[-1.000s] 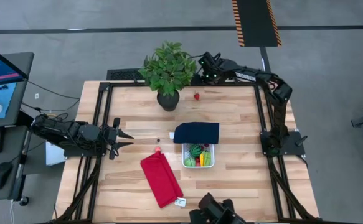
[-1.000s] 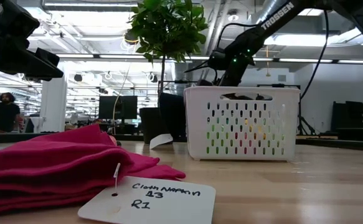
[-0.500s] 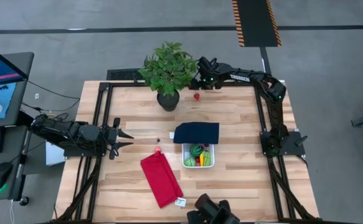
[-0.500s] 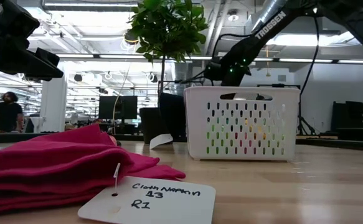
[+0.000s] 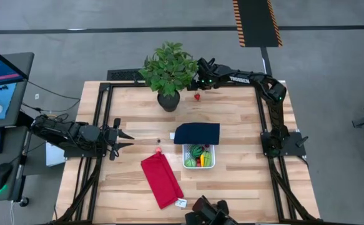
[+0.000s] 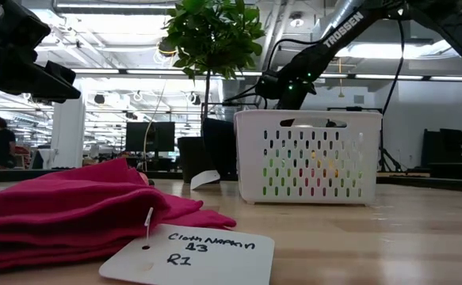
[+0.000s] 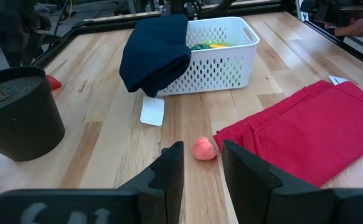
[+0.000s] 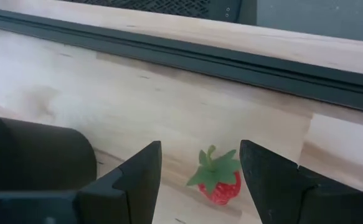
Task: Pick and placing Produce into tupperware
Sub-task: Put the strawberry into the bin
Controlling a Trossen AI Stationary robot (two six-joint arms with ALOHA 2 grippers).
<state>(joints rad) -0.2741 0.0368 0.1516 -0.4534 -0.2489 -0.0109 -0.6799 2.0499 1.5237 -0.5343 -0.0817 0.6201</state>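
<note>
A red toy strawberry (image 8: 220,183) lies on the wood near the table's far edge (image 5: 196,97), right of the potted plant. My right gripper (image 8: 200,158) hangs open just above it, one finger on each side, touching nothing (image 5: 199,87). The white tupperware (image 5: 198,156) stands mid-table with green, orange and striped produce inside. A folded navy cloth hangs over its far rim. A small pink-red piece (image 7: 204,150) lies on the table in front of my left gripper (image 7: 201,163), which waits open at the table's left (image 5: 123,136).
A potted plant (image 5: 168,74) stands close to the left of the strawberry. A folded red cloth (image 5: 161,180) with a paper tag (image 6: 189,252) lies near the front edge. A black frame rail (image 8: 231,68) runs along the far edge behind the strawberry.
My right gripper has come down toward the strawberry, shifting slightly toward the plant, its fingers staying apart. The strawberry has not moved.
</note>
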